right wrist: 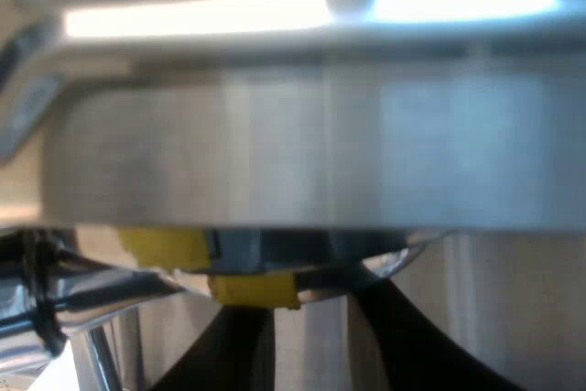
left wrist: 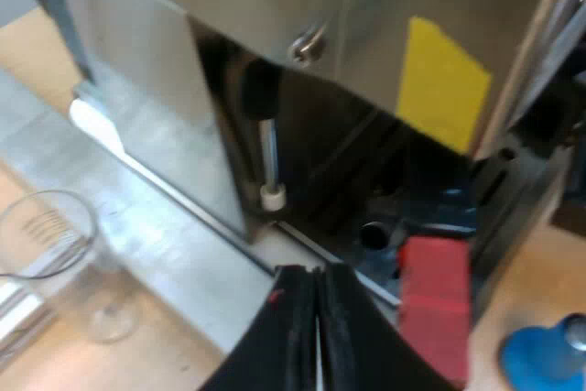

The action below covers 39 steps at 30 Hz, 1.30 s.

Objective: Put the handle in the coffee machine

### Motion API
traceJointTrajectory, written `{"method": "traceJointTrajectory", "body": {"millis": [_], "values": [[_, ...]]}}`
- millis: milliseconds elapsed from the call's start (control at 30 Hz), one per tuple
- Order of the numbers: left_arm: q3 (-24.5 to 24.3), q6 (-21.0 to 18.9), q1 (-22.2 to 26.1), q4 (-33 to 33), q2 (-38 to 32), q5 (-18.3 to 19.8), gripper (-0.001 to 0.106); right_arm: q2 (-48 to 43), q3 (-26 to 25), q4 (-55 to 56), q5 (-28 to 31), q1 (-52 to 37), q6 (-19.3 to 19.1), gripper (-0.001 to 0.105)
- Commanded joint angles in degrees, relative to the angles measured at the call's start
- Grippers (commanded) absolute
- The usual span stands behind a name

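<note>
Alignment is the whole game here: the holder's red end sits low at the front of the espresso machine, near the steam wand. So the holder is at the machine, but whether it is locked in I cannot tell. To finish well, bring the metal head up square into its socket, then swing the handle round firm and level, never forcing it at an angle. The left gripper hovers just short of that red end, fingers pressed together with nothing between them. The right gripper is tucked close under a broad band of brushed metal, fingers moderately apart with a bare gap between. Whether the tips touch the metal rim, can't say. The blue tamper stands on the desk nearby.
</note>
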Motion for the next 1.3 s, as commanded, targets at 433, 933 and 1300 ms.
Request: {"method": "traceJointTrajectory", "body": {"millis": [433, 933, 1300], "values": [[-0.36, -0.38, -8.70, -3.30, -0.32, -11.10, 0.001, -2.21, -1.66, -7.69, 1.86, -0.31, -0.09, 0.023], [-0.36, -2.90, -10.74, -3.45, 4.99, -15.02, 0.001, -2.21, -1.66, -7.81, 1.86, -0.31, -0.09, 0.023], [-0.36, -2.24, -15.62, 3.11, 5.96, -16.23, 0.001, -2.21, -1.66, -7.81, 1.86, -0.31, -0.09, 0.023]]}}
